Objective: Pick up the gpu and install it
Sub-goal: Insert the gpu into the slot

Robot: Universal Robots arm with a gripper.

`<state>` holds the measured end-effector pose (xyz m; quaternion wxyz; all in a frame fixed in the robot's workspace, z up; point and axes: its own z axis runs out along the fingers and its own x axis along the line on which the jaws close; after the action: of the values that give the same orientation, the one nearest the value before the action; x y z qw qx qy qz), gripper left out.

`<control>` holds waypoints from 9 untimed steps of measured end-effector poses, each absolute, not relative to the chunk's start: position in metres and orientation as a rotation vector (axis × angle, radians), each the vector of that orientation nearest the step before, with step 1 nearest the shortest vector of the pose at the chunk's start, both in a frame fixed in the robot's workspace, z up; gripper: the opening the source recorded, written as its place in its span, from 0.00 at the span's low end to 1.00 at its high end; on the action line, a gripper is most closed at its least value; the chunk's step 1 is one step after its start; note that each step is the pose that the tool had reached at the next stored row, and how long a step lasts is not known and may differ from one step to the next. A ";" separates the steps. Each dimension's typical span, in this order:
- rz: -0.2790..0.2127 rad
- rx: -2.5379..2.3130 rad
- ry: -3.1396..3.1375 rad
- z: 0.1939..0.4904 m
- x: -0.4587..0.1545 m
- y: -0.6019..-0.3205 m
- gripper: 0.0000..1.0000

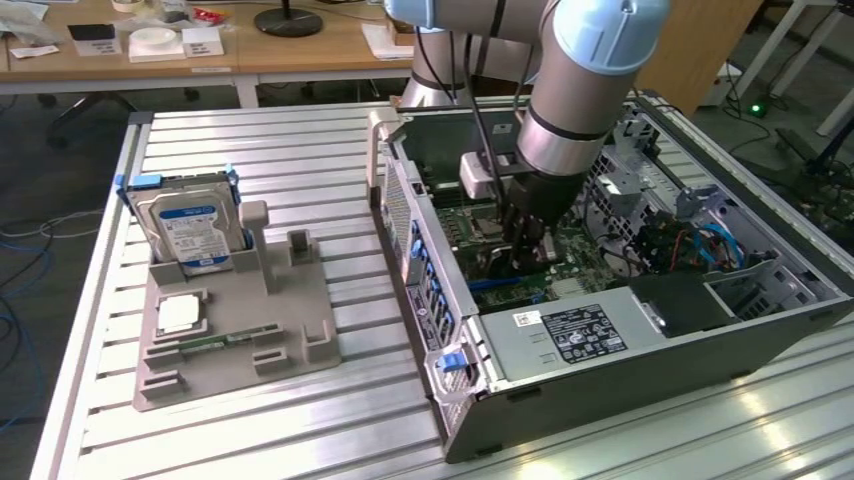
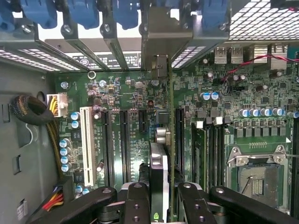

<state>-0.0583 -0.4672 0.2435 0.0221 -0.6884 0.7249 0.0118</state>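
My gripper is lowered into the open computer case, just above the green motherboard. It is shut on the gpu, a thin dark card held upright on its edge. In the wrist view the gpu runs edge-on between the two black fingers of the gripper. Its silver bracket end reaches the rear slot openings of the case. The card stands over the long black expansion slots on the motherboard; whether it is seated I cannot tell.
A grey fixture in the exterior view's left holds a silver hard drive with a blue-white label and a small square chip. Inside the case are the power supply, blue cables, the CPU socket and a white slot.
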 end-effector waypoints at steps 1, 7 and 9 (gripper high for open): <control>0.037 -2.133 2.246 0.243 -0.058 -0.467 0.28; 0.037 -2.132 2.246 0.239 -0.059 -0.467 0.28; 0.037 -2.133 2.246 0.237 -0.059 -0.467 0.28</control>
<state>-0.0595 -0.4672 0.2372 0.0221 -0.6884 0.7249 0.0118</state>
